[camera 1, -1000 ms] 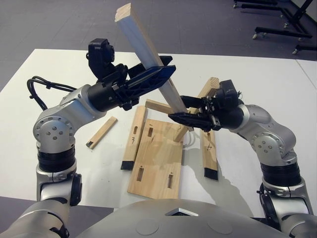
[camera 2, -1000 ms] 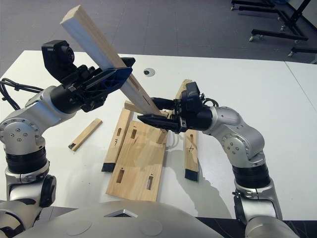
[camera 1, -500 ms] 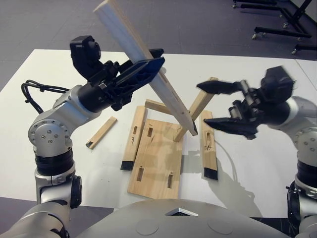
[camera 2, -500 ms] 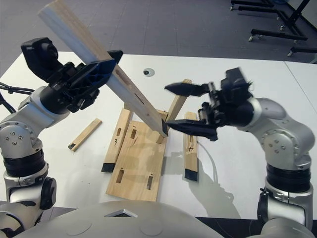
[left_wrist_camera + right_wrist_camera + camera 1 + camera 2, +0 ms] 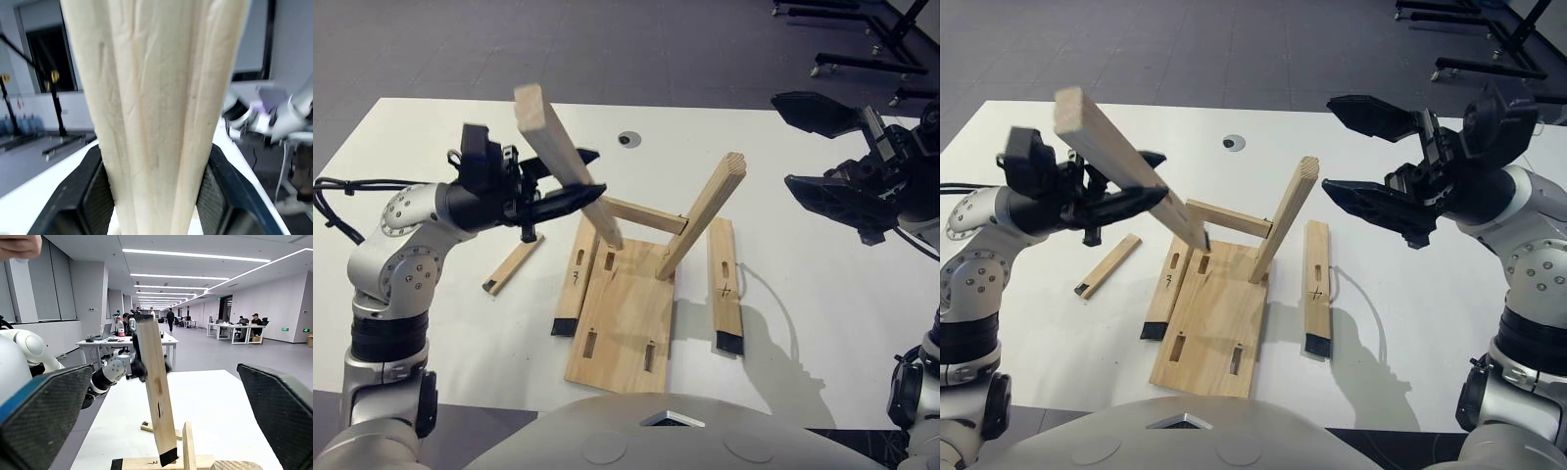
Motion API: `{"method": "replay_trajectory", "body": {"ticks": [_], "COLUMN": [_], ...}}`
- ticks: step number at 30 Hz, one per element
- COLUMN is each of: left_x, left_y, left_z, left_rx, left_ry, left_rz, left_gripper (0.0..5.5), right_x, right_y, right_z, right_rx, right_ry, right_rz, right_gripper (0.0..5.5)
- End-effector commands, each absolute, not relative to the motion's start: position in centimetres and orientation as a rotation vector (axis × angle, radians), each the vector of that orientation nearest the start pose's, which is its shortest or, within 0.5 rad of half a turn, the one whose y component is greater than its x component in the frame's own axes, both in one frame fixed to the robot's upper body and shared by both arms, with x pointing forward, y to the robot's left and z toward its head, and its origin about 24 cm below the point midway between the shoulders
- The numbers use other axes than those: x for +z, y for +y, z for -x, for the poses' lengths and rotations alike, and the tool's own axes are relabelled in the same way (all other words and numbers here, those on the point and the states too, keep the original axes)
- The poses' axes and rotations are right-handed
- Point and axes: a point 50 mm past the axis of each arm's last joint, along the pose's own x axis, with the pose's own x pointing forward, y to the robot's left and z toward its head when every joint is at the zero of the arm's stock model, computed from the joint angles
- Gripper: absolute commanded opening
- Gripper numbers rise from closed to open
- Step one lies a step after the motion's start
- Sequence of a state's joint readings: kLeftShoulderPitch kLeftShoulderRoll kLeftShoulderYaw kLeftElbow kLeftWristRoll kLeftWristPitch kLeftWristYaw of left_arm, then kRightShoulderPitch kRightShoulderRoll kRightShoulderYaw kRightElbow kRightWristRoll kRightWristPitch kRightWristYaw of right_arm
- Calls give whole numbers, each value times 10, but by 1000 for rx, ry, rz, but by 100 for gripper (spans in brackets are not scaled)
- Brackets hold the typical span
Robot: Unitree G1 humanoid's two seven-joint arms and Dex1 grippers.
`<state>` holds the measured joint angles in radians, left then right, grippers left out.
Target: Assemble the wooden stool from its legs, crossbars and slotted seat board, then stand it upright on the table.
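The slotted seat board (image 5: pixel 622 318) lies flat on the white table. One leg (image 5: pixel 703 213) stands tilted in its far right slot, and a crossbar (image 5: pixel 644 215) juts from that leg toward the left. My left gripper (image 5: pixel 570 191) is shut on another leg (image 5: pixel 566 162), held slanted with its dark-tipped lower end just above the board's far left corner. In the left wrist view that leg (image 5: pixel 156 112) sits between the pads (image 5: pixel 83 196). My right gripper (image 5: pixel 785 140) hangs wide open, high at the right, holding nothing.
Two more legs lie flat, one (image 5: pixel 579 274) along the board's left side and one (image 5: pixel 724 284) on its right. A short crossbar (image 5: pixel 514 261) lies farther left. A cable's shadow and a table hole (image 5: pixel 626 139) are nearby.
My right gripper let go of the held leg's lower end, opened wide and rose to the right. My left arm pulled back to the left, bringing the held leg's lower end over the board's far left corner.
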<state>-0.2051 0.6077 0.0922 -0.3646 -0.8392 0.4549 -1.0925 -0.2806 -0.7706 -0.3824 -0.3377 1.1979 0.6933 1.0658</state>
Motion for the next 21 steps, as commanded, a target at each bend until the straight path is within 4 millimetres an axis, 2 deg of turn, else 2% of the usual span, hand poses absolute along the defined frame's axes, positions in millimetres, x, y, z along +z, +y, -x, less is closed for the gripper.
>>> {"method": "replay_trajectory", "body": {"ticks": [1, 5, 9, 12, 15, 17, 21], "left_x": [168, 156, 145, 140, 138, 137, 135], "left_y": [186, 196, 188, 182, 179, 177, 172], "left_z": [-229, -237, -241, -239, -238, -237, -236], "left_rx": [-1408, -1383, -1387, -1406, -1418, -1430, -1466], "left_ry": [-112, -85, -86, -83, -76, -71, -53], "left_rz": [79, 106, 141, 159, 164, 168, 173], "left_gripper": [203, 203, 203, 203, 203, 203, 203], "right_x": [242, 246, 245, 231, 197, 173, 123], "right_y": [-219, -212, -207, -214, -219, -219, -195], "right_z": [-233, -259, -283, -311, -337, -348, -357], "right_rx": [1310, 1143, 993, 829, 749, 740, 876], "right_ry": [-260, -322, -367, -326, -203, -124, 18], "right_rz": [-166, -53, 45, 153, 281, 353, 372], "right_gripper": [540, 540, 540, 540, 540, 540, 540]}}
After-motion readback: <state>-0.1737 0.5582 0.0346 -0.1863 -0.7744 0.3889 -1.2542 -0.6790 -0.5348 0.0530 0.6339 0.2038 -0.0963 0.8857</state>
